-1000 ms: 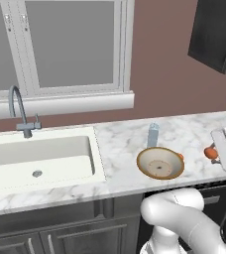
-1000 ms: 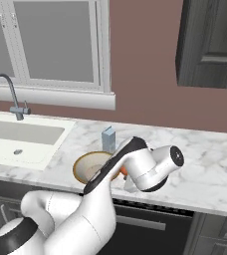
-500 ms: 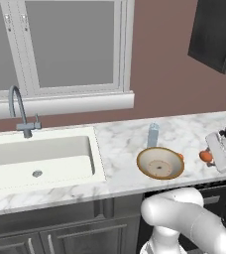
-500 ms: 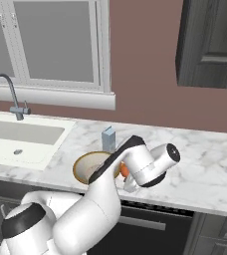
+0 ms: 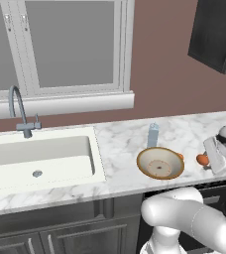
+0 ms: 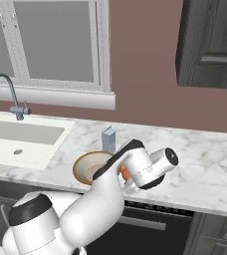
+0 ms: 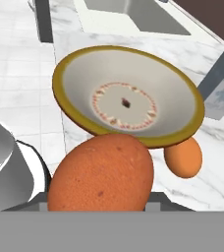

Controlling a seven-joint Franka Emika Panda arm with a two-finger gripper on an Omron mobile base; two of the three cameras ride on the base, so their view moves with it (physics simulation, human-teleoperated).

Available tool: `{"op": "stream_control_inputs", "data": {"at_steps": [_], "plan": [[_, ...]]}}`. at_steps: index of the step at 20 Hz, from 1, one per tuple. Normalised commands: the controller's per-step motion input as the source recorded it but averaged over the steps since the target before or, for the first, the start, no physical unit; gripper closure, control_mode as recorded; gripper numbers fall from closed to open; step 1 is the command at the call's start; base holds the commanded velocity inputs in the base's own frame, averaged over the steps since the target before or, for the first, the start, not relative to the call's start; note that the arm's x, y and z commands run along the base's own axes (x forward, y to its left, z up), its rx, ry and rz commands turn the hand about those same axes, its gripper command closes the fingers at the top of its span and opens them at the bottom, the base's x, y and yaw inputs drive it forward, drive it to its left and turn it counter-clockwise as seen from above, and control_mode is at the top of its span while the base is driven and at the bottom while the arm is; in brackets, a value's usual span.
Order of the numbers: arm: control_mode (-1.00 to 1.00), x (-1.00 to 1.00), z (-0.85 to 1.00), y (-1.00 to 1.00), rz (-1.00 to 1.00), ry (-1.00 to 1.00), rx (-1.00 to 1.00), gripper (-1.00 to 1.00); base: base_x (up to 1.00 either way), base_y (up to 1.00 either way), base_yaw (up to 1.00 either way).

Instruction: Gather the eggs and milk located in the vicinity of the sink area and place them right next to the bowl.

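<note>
we are carrying an egg (image 7: 101,172) in the gripper (image 5: 210,159), with the jaws closed down narrowly on it, and in the hand view it is sitting right at the gripper's tip, large and close, with its long axis lying roughly across that view. the relation that matters now is between this held egg and the bowl (image 5: 160,163): the bowl is lying directly ahead of the gripper, its near rim just past the egg, so we are judging that the gripper needs only to lower onto the bare table (image 5: 120,144) short of that rim, not travel further. in the left base view the gripper is hanging off the bowl's right side, near the table's front edge.

a second egg (image 7: 183,157) is already lying on the table, touching or almost touching the bowl's rim, just beside the held one, so we are taking care not to come down on it.

the milk carton (image 5: 153,135) is standing upright just behind the bowl, towards the table's back edge. the sink (image 5: 40,157) is sitting well apart, at the table's left end.
</note>
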Motion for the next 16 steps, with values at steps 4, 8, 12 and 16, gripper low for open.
{"op": "stream_control_inputs", "data": {"at_steps": [4,8,12,16], "plan": [[-1.0,0.04,-0.27,0.0,-0.07,0.0,0.0,1.0,0.0,0.0,0.0],[-1.0,0.09,-0.19,0.0,-0.06,0.02,0.0,1.0,0.0,0.0,0.0],[-1.0,0.14,-0.18,0.0,-0.05,0.04,0.0,1.0,0.0,0.0,0.0],[-1.0,0.11,-0.21,0.0,-0.03,0.04,0.0,1.0,0.0,0.0,0.0]]}}
